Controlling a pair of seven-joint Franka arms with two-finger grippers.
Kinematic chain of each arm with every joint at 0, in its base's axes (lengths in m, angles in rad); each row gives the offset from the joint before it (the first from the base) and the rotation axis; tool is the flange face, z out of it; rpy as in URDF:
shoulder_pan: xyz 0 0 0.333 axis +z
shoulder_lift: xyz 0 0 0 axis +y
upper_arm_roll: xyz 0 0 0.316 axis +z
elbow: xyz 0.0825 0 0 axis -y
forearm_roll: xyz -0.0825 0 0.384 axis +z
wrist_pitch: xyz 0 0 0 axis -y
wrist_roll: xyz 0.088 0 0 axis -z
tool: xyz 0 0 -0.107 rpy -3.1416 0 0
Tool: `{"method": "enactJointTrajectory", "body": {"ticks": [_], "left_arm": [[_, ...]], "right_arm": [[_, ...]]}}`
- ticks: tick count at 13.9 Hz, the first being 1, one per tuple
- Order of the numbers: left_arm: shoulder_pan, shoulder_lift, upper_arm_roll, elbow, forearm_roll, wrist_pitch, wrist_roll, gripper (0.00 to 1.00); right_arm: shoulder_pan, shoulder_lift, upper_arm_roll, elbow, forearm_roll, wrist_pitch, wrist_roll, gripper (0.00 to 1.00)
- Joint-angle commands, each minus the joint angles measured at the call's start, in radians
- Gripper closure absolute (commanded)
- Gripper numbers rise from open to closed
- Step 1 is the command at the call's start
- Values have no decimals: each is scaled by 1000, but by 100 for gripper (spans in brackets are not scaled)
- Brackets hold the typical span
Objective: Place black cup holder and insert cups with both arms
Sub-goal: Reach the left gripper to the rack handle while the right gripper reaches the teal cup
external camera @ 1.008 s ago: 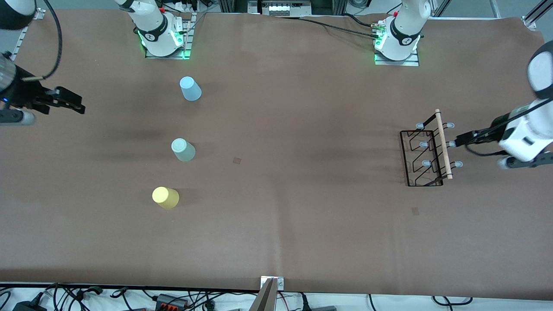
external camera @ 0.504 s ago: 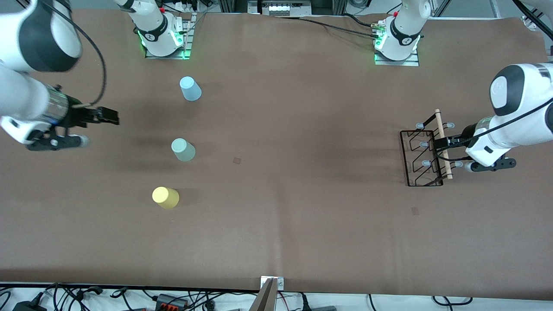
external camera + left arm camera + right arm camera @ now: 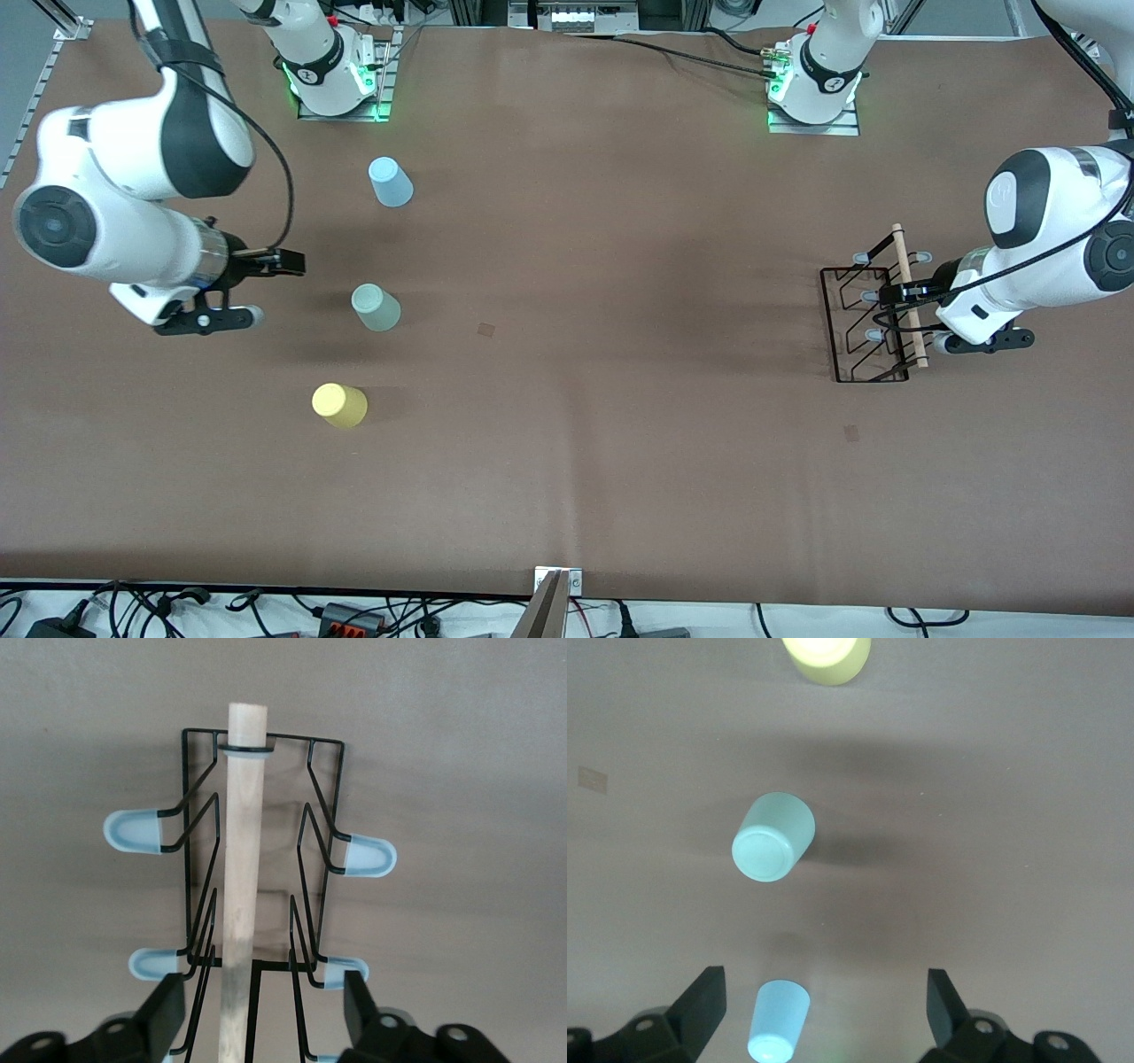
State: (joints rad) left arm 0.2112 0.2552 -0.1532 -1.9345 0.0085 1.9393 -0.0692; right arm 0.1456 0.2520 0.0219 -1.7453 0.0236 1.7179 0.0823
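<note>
The black cup holder stands toward the left arm's end of the table, its wooden rod handle on top. My left gripper is open over it. In the left wrist view the rod runs between my fingers without touching them, and the gripper holds nothing. Three cups stand upside down toward the right arm's end: light blue, mint green and yellow. My right gripper is open and empty, beside the mint cup. The right wrist view also shows the light blue cup and the yellow cup.
The brown table cover has a small dark patch near the middle and another nearer the front camera than the holder. Both arm bases stand at the edge farthest from the front camera. Cables lie along the nearest edge.
The right arm swung in from the table's end toward the cups. The left gripper moved in from the table's end over the holder's rod handle. Cups and holder have not moved.
</note>
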Motion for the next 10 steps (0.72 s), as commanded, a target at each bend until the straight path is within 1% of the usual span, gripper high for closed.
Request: {"method": "enactJointTrajectory", "body": {"ticks": [1, 2, 3, 4, 5, 6, 8, 10], "left_arm": [[28, 12, 0, -3, 21, 21, 23, 46], [42, 16, -3, -3, 21, 24, 31, 55], [42, 16, -3, -3, 21, 21, 46, 61], [46, 15, -3, -4, 19, 17, 66, 68], [51, 13, -3, -4, 19, 14, 69, 76], [60, 12, -5, -4, 13, 4, 69, 88], [60, 4, -9, -3, 11, -20, 69, 99], [59, 4, -17, 8, 7, -40, 66, 100]], "right_arm": [[3, 33, -8, 50, 56, -6, 13, 0], [3, 41, -10, 70, 65, -33, 11, 0], [3, 50, -10, 76, 65, -59, 13, 0], [6, 59, -10, 76, 61, -45, 16, 0], [20, 72, -8, 63, 49, 9, 16, 0], [32, 67, -8, 40, 48, 49, 17, 0], [41, 62, -8, -22, 48, 130, 34, 0], [52, 62, -7, -68, 50, 202, 54, 0]]}}
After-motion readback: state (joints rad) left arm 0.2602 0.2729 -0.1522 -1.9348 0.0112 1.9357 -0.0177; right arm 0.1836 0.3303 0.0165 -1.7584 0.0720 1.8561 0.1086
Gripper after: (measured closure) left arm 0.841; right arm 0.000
